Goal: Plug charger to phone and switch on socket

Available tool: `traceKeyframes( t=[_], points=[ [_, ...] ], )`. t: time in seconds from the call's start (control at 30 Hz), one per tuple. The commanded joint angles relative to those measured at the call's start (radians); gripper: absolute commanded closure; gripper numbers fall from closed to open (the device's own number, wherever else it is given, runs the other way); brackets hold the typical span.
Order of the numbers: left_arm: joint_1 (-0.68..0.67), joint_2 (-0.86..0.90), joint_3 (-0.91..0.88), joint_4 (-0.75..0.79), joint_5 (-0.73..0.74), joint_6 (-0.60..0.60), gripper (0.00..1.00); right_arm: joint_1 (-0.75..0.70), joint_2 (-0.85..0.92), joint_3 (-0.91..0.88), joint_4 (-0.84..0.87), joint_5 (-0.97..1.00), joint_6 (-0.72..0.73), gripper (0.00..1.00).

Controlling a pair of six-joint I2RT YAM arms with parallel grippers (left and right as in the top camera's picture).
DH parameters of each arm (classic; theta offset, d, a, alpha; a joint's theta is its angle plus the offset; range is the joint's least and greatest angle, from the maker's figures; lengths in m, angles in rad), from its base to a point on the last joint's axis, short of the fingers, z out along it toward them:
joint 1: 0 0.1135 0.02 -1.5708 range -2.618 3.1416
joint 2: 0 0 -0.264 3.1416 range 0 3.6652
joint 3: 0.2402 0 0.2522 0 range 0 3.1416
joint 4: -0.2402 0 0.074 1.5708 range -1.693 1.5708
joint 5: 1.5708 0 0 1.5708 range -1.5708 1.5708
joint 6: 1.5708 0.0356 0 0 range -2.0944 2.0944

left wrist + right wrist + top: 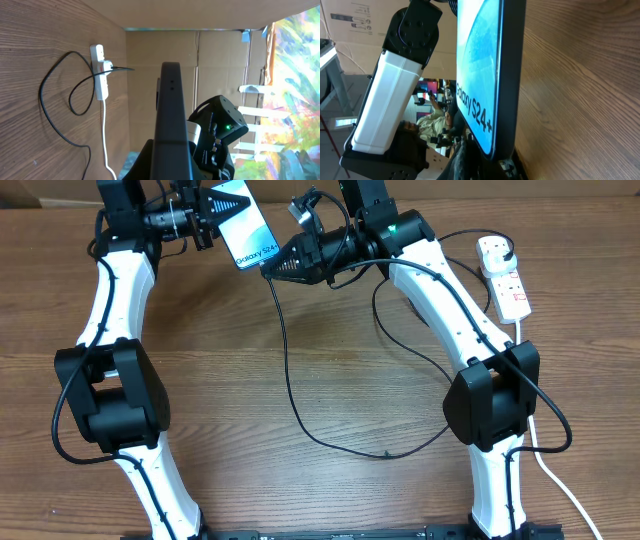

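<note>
My left gripper (212, 218) is shut on the phone (243, 225) and holds it tilted above the table's far edge, blue screen up. In the left wrist view the phone (172, 115) shows edge-on. My right gripper (272, 270) is shut on the connector end of the charger (288, 370), right at the phone's "Galaxy S24" short edge. The right wrist view shows the phone (482, 75) close above my jaws (487, 165); the connector tip is hidden. The black cable loops across the table to its plug (499, 248) in the white socket (508, 282) at the far right, which also shows in the left wrist view (101, 70).
The socket's thick white cord (545, 465) runs down the right side towards the front edge. Cardboard panels (220, 55) stand behind the table. The black cable's loop (50, 100) lies over the middle of the wooden tabletop (200, 380).
</note>
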Motion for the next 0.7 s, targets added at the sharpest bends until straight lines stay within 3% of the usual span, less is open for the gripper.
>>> traceKeyframes(
  t=[0.0, 0.67],
  points=[
    [-0.018, -0.003, 0.014, 0.005, 0.057, 0.021, 0.96, -0.006, 0.003, 0.008, 0.009, 0.036, 0.004, 0.96],
    [-0.018, -0.003, 0.014, 0.005, 0.094, 0.047, 0.96, -0.008, 0.003, 0.008, 0.032, 0.082, 0.049, 0.96]
  ],
)
